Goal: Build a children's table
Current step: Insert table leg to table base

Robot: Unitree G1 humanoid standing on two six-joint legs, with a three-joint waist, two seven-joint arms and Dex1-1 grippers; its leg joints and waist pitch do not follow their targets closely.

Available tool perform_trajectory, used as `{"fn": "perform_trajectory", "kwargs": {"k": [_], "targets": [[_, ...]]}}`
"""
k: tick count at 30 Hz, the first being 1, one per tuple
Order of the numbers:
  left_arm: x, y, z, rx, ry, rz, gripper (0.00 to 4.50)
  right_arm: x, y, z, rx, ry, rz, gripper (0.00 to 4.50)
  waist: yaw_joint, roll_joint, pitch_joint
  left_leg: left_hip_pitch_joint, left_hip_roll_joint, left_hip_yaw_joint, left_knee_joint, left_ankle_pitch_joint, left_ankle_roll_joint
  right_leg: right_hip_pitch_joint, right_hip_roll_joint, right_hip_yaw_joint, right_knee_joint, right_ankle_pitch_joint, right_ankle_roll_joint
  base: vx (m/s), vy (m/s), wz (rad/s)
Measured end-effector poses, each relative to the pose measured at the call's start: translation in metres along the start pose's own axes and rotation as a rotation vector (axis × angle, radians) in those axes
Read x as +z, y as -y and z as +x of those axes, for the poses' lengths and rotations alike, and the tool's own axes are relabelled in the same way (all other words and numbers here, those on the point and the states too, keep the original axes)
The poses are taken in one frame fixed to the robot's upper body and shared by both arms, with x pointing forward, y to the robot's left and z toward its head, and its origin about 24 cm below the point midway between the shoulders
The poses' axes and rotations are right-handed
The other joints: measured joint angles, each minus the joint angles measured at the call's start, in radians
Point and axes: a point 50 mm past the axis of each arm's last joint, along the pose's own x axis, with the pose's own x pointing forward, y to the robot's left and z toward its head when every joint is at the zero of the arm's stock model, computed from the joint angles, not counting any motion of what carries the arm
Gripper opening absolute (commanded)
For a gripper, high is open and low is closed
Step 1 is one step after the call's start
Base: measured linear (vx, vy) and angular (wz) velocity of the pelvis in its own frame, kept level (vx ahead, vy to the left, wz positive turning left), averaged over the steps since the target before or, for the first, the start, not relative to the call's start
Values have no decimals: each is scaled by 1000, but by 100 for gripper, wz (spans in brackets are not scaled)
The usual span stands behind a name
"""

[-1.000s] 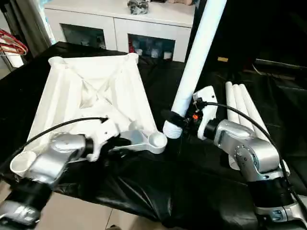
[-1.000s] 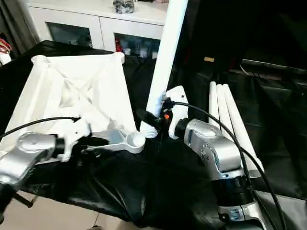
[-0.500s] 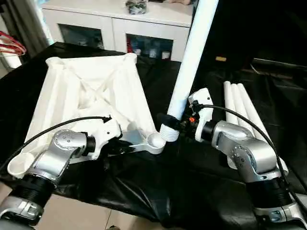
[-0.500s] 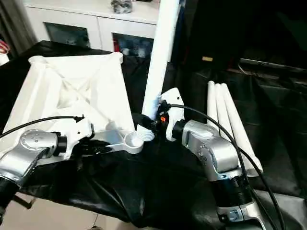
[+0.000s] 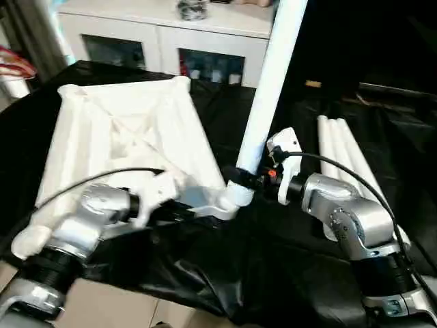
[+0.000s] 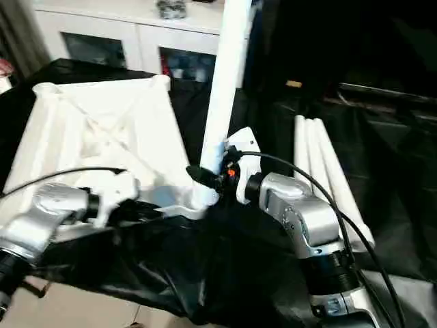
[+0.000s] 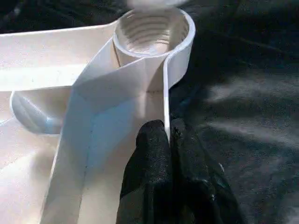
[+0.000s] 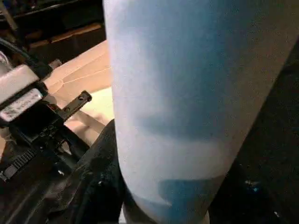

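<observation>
Item one: tabletop (image 5: pixel 123 137), white plastic, lying ribbed side up on the counter (image 5: pixel 287 273), which is draped in black sheeting. I see round sockets at its corners; the near right corner socket (image 7: pixel 152 32) is threaded inside and sits at the counter's front area.

Item two: left claw (image 7: pixel 169 135). From my wrist camera its two black fingers are pressed together on the thin upright edge wall of the tabletop, just to the left of that near right socket. I read it as pinching the tabletop rim.

Item three: leg (image 5: pixel 270 89), a long white tube, held nearly upright with a slight tilt. Its lower end sits at the near right socket; I cannot tell whether it is seated inside or only resting at the mouth.

Item four: right claw (image 5: pixel 239 179). Its black fingers are closed around the lower part of the upright leg, just above the socket.

Item five: three spare legs (image 5: pixel 341 154), white tubes lying side by side and touching on the counter, to my right of the right arm.

Item six: white cabinet (image 5: pixel 171 41) with glass doors, standing behind the counter.
</observation>
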Motion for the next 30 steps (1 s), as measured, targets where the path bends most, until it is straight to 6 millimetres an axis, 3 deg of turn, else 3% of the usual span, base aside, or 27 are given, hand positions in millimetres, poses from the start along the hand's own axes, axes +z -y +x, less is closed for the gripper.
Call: {"fn": "perform_trajectory", "kwargs": {"k": [5, 30], "targets": [[7, 6, 12, -40, 20, 26, 0, -3, -1, 1, 17, -28, -30, 190, 15, 1, -1, 0, 0, 1, 0, 1, 1, 0, -1, 0, 0, 0, 0, 0, 0, 0], [3, 0, 13, -45, 14, 33, 0, -19, 3, -6, 18, -78, -54, 190, 13, 9, -3, 3, 0, 1, 0, 1, 1, 4, -1, 0, 1, 1, 0, 0, 0, 0]]}}
